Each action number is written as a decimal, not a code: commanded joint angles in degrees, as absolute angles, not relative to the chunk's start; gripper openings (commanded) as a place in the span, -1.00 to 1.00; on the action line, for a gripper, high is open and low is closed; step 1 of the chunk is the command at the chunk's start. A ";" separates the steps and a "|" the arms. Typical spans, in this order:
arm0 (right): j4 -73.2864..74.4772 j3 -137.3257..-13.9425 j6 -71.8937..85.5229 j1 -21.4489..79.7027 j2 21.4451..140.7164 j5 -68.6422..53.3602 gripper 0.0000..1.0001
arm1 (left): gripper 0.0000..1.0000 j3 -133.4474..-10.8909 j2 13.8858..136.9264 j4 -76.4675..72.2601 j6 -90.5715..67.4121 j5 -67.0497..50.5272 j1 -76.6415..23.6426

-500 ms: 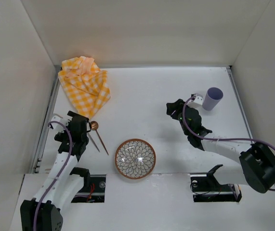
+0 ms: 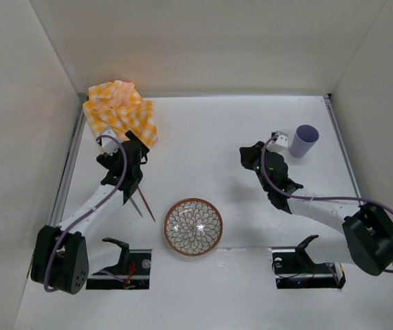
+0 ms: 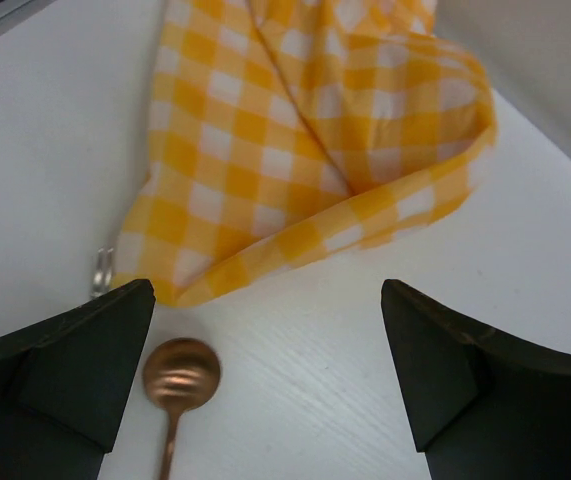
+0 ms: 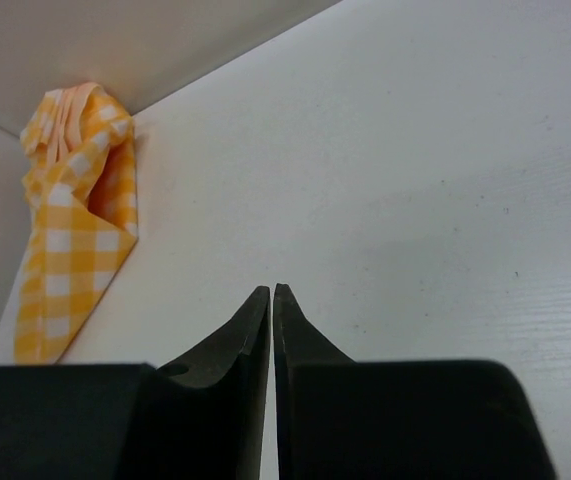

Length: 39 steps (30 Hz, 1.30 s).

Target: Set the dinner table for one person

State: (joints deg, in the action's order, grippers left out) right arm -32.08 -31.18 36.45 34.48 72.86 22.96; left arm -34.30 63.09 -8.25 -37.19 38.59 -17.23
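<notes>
Limpness is expected of the yellow-and-white checked cloth (image 3: 295, 150) at the far-left corner of the matte white desk (image 2: 217, 137), best pinched at its near fold by the spread left tool (image 3: 265, 310); the right tool (image 4: 272, 300) is pressed together.

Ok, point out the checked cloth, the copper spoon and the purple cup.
checked cloth (image 3: 265, 150): left wrist view, on its flat middle.
copper spoon (image 3: 181, 372): left wrist view, on its round bowl.
purple cup (image 2: 301, 146): top external view, on its side wall.
</notes>
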 commanded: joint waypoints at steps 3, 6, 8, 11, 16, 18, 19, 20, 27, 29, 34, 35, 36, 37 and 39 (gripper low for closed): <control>-33.57 -33.57 36.48 34.23 74.27 21.53 -0.32 | 0.07 -42.79 71.08 -20.47 -26.56 35.51 -17.88; -34.10 -33.22 36.30 34.23 73.83 22.15 0.09 | 0.23 -49.54 78.19 -18.91 -23.22 33.67 -17.80; -34.19 -33.22 36.56 34.23 74.09 21.89 0.15 | 0.48 -54.73 83.38 -16.88 -20.67 32.53 -17.88; -33.75 -33.84 35.95 34.23 74.36 21.97 0.15 | 0.63 -61.85 90.95 -15.82 -17.32 30.42 -17.97; -33.58 -34.01 35.60 34.23 74.53 21.62 0.17 | 0.66 -76.35 103.51 -8.63 -11.35 28.12 -17.44; -33.40 -34.28 35.16 34.23 74.44 21.62 0.18 | 0.63 -80.40 107.12 -6.95 -9.41 28.82 -17.53; -33.40 -34.28 35.07 34.23 74.44 21.71 0.19 | 0.60 -82.07 108.79 -6.33 -8.71 29.09 -17.45; -33.40 -34.28 35.07 34.23 74.53 21.71 0.19 | 0.53 -83.92 110.37 -5.46 -7.83 29.44 -17.62; -33.31 -34.28 34.89 34.23 74.44 21.88 0.20 | -0.10 -94.81 120.57 -0.45 -5.89 26.90 -17.44; -33.31 -34.19 35.16 34.23 74.44 21.53 0.20 | -0.24 -98.07 122.95 0.70 -5.28 25.93 -17.62; -33.22 -33.49 34.72 33.88 72.95 22.15 0.21 | -0.59 -104.32 127.43 1.76 -6.67 22.33 -19.81; -33.22 -33.40 34.89 33.53 72.86 22.06 0.21 | -0.62 -105.11 127.79 1.76 -7.29 21.37 -20.34; -33.22 -33.40 34.98 33.27 72.86 21.89 0.21 | -0.64 -106.16 128.32 1.67 -8.08 19.36 -21.30; -33.22 -33.40 34.98 33.26 72.77 21.88 0.21 | -0.66 -107.22 128.76 1.41 -8.96 17.77 -22.36; -33.22 -33.40 34.72 33.35 72.95 22.15 0.21 | -0.70 -109.68 129.46 1.06 -10.72 16.35 -24.29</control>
State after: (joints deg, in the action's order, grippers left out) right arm -31.62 -32.01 35.55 33.76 74.37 22.02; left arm -104.62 129.97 1.21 -8.40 21.71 -20.62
